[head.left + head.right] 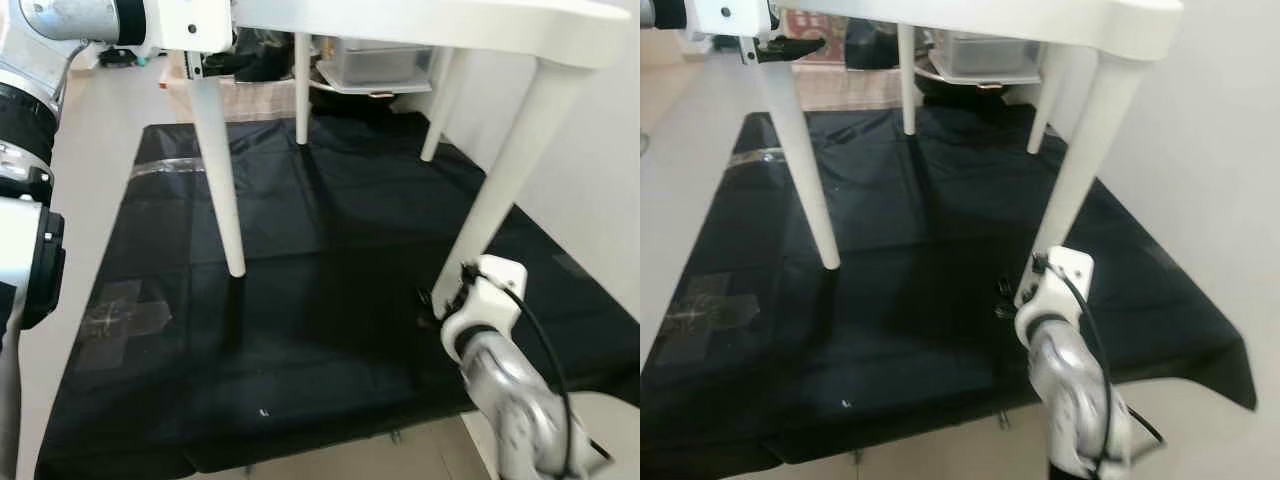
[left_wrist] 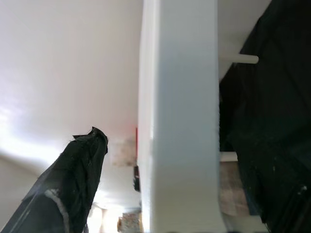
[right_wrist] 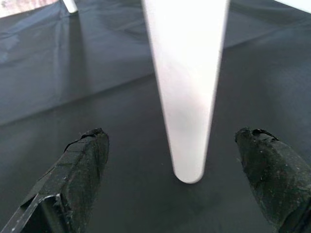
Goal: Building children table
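**Table upright on four legs, arms at the tabletop's edge and a near leg**

Progress. White children's table (image 1: 440,25) stands upright on a black floor sheet (image 1: 320,300). Four tapered white legs visible, all fitted under the top, feet on or close to the sheet. Near-left leg (image 1: 218,170), near-right leg (image 1: 505,170), two far legs (image 1: 301,90) behind. Judgement: assembly looks nearly finished. What may remain is checking or tightening the legs and releasing the table; the frames do not show whether any joint is loose. Taped patches on the sheet at the robot's left, clutter and a clear bin (image 1: 375,65) beyond the table.

Left pincer (image 1: 775,47). High up, at the tabletop's edge by the near-left leg. Its wrist view shows one black finger (image 2: 73,184) beside the tabletop's white edge, on its upper side. The second finger is hidden, so cannot tell whether it grips the tabletop or merely sits alongside.

Right pincer (image 3: 182,170). Low, near the sheet, at the foot of the near-right leg. Fingers (image 3: 80,170) spread wide, one on either side of the leg's rounded tip, neither touching it. The tip sits between them, slightly ahead, resting on or just above the sheet; contact not clear. In the head views the right wrist (image 1: 485,300) sits just beside that leg's foot.
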### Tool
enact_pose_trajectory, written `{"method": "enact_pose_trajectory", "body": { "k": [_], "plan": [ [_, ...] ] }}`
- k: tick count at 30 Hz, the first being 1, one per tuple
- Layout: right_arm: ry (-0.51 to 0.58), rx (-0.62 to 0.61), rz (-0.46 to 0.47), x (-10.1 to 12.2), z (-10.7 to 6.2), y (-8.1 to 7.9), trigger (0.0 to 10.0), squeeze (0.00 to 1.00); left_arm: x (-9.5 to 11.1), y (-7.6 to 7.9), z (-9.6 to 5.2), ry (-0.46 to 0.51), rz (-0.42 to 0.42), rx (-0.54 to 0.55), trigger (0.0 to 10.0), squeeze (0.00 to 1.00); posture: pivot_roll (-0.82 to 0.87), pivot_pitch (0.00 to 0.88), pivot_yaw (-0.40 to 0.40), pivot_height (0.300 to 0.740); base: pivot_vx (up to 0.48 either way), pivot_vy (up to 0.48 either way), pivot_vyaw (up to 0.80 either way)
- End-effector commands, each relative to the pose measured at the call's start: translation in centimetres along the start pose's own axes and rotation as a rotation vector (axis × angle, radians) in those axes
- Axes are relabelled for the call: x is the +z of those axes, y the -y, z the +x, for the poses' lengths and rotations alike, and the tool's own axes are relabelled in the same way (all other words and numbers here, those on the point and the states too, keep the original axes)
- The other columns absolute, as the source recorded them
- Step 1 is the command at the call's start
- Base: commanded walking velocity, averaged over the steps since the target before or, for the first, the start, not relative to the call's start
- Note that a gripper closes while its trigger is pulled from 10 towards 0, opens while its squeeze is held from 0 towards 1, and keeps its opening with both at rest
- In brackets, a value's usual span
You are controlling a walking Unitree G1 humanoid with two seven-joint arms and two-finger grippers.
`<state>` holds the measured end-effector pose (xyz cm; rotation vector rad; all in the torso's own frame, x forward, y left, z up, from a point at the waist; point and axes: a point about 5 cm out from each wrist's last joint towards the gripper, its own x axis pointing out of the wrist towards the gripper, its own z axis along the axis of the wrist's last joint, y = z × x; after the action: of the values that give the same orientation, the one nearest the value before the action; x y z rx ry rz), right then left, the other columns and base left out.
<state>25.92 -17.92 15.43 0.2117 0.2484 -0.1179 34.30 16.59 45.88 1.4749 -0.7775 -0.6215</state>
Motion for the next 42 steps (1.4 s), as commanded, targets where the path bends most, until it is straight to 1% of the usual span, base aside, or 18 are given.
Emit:
{"method": "enact_pose_trajectory", "body": {
  "k": [1,9,10,11,12,13,16,19,20,22,26,28,29,32,33,36,39,42],
  "plan": [
    [0.006,0.021,-0.005,-0.1,-0.7,0.1,10.0,1.00,1.0,-0.7,-0.5,0.076,0.046,0.016,10.0,0.00,0.08,0.000,-0.083,0.740,0.000,0.000,0.00],
    [-0.014,0.095,-0.028,-0.5,-1.2,-0.6,10.0,1.00,2.4,0.4,-1.4,0.198,0.017,0.022,10.0,0.00,0.08,0.000,-0.092,0.740,0.000,0.000,0.00],
    [-0.021,0.115,-0.040,-0.5,-1.2,-0.8,10.0,0.67,2.6,1.1,-1.8,0.216,-0.013,0.018,10.0,0.00,0.08,0.000,-0.092,0.740,0.000,0.000,0.00],
    [-0.021,0.115,-0.040,-0.5,-1.2,-0.8,10.0,0.67,2.6,1.1,-1.8,0.216,-0.013,0.018,10.0,0.00,0.08,0.000,-0.092,0.740,0.000,0.000,0.00],
    [-0.020,0.141,-0.053,-0.4,-1.2,-1.0,10.0,0.00,2.7,1.9,-2.2,0.234,-0.067,0.017,10.0,0.00,0.09,0.000,-0.097,0.740,0.000,0.000,0.00],
    [-0.015,0.174,-0.067,-0.2,-1.3,-1.3,10.0,0.00,2.9,3.0,-2.6,0.251,-0.122,0.008,10.0,0.00,0.09,0.000,-0.099,0.740,0.000,0.000,0.00],
    [-0.004,0.204,-0.075,0.0,-1.3,-1.6,10.0,0.00,3.0,3.9,-2.9,0.260,-0.167,0.007,10.0,0.00,0.09,0.000,-0.099,0.740,0.000,0.000,0.00],
    [0.077,0.319,-0.079,1.4,-1.7,-2.4,10.0,0.00,3.3,7.5,-4.1,0.254,-0.344,0.047,10.0,0.00,0.10,0.000,-0.115,0.740,0.000,0.000,0.00],
    [0.077,0.319,-0.079,1.4,-1.7,-2.4,10.0,0.00,3.3,7.5,-4.1,0.254,-0.344,0.047,10.0,0.00,0.10,0.000,-0.115,0.740,0.000,0.000,0.00],
    [0.094,0.357,-0.081,1.7,-1.7,-2.8,10.0,0.00,4.0,10.0,-4.5,0.258,-0.513,0.089,10.0,0.00,0.10,0.000,-0.118,0.740,0.000,0.000,0.00],
    [0.094,0.389,-0.104,1.5,-1.6,-3.3,10.0,0.00,4.0,14.4,-5.1,0.171,-0.707,0.157,10.0,0.00,0.11,0.000,-0.124,0.740,0.000,0.000,0.00],
    [0.105,0.390,-0.121,1.6,-1.5,-3.4,10.0,0.00,2.6,17.1,-5.3,0.021,-0.861,0.271,10.0,0.00,0.12,0.000,-0.130,0.740,0.000,0.000,0.00],
    [0.105,0.390,-0.121,1.6,-1.5,-3.4,10.0,0.00,2.6,17.1,-5.3,0.021,-0.861,0.271,10.0,0.00,0.12,0.000,-0.130,0.740,0.000,0.000,0.00],
    [0.118,0.385,-0.129,1.9,-1.3,-3.2,10.0,0.00,2.1,22.4,-6.5,-0.259,-1.046,0.382,10.0,0.00,0.12,0.000,-0.136,0.740,0.000,0.000,0.00],
    [0.118,0.385,-0.129,1.9,-1.3,-3.2,10.0,0.00,2.1,22.4,-6.5,-0.259,-1.046,0.382,10.0,0.00,0.12,0.000,-0.136,0.740,0.000,0.000,0.00],
    [0.135,0.371,-0.136,1.9,-1.3,-3.1,10.0,0.00,3.6,25.7,-7.6,-0.448,-1.187,0.499,10.0,0.00,0.13,0.000,-0.150,0.740,0.000,0.000,0.00],
    [0.152,0.370,-0.156,1.7,-1.2,-3.4,10.0,0.00,4.9,27.5,-8.3,-0.602,-1.278,0.596,10.0,0.00,0.14,0.000,-0.154,0.740,0.000,0.000,0.00],
    [0.157,0.377,-0.164,1.5,-1.1,-3.8,10.0,0.00,6.1,28.4,-8.6,-0.664,-1.293,0.597,10.0,0.00,0.14,0.000,-0.158,0.740,0.000,0.000,0.00]
  ]
}}
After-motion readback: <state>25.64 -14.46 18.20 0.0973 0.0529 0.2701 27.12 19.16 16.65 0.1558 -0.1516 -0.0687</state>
